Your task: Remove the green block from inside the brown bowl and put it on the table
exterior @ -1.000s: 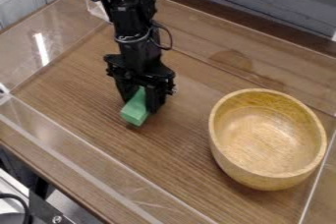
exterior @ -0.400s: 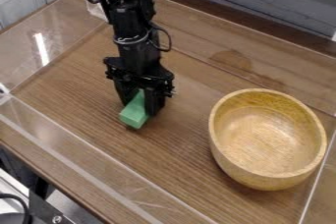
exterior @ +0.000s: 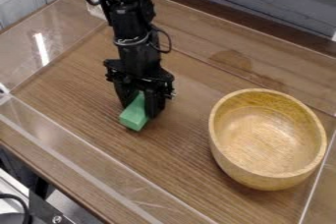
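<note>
Pointing down, claw (exterior: pixel 140 101) gripping green block (exterior: pixel 134 114)

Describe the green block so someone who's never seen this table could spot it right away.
Start at the wooden bowl on the right of the table. Left of it, the black gripper points down, shut on the green block, the only bright green thing here.

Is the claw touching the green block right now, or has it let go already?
Touching. In the camera view the claw points straight down with its fingers closed on the upper end of the green block, whose lower end is down at the table.
</note>
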Robot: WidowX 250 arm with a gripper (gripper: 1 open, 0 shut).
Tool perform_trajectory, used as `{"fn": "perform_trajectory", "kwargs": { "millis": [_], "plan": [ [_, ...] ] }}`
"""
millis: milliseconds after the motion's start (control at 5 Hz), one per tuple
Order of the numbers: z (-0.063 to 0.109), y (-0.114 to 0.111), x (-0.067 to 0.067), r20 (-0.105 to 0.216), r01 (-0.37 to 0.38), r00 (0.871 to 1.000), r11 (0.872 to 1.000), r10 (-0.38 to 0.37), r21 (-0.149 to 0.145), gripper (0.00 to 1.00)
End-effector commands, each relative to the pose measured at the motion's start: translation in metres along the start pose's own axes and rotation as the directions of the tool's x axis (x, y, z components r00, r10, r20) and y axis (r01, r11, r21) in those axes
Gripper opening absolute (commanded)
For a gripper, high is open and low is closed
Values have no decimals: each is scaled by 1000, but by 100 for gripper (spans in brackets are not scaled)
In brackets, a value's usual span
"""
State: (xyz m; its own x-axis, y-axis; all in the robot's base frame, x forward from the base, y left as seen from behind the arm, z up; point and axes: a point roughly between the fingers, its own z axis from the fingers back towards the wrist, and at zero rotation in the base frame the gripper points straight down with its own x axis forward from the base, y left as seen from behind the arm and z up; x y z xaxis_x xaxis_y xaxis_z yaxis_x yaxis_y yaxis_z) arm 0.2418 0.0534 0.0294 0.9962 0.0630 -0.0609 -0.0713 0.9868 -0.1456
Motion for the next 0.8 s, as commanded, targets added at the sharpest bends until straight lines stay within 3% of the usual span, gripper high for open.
{"fn": "perform_trajectory", "kwargs": {
  "millis": [0,200,600],
  "plan": [
    [9,4,7,34,-9,999,1000,9,1,0],
    [10,3,8,32,-8,999,1000,8,-2,100],
    [11,1,11,29,-9,1000,1000,9,-8,100]
  ]
}}
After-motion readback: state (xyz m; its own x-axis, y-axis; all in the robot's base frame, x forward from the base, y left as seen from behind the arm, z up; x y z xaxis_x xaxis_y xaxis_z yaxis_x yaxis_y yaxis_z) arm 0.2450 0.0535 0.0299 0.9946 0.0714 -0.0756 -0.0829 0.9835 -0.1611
